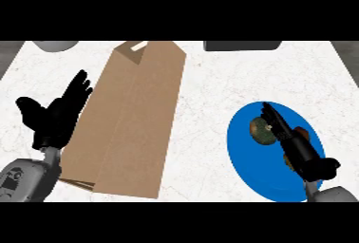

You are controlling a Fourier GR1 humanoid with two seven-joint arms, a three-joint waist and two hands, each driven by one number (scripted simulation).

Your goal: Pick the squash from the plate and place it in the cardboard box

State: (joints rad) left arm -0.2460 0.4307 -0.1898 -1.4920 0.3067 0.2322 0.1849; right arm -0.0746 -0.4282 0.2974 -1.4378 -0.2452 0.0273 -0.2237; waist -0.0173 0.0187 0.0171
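- The black right hand [294,142], fingers straight and holding nothing, lies over the round blue plate [247,156]; the greenish-brown squash [263,130], at its 10 o'clock, could roll away.
- The tall brown cardboard box [133,118] may tip if bumped.
- The black left hand [56,114] rests open at 9 o'clock.

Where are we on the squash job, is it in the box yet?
Not yet. Done: the right robot hand has reached over the blue plate. In hand: its fingers lie against the squash, which sits on the plate; no closed grasp shows. Left: grasp, lift and carry it into the cardboard box. The left robot hand rests open beside the box.
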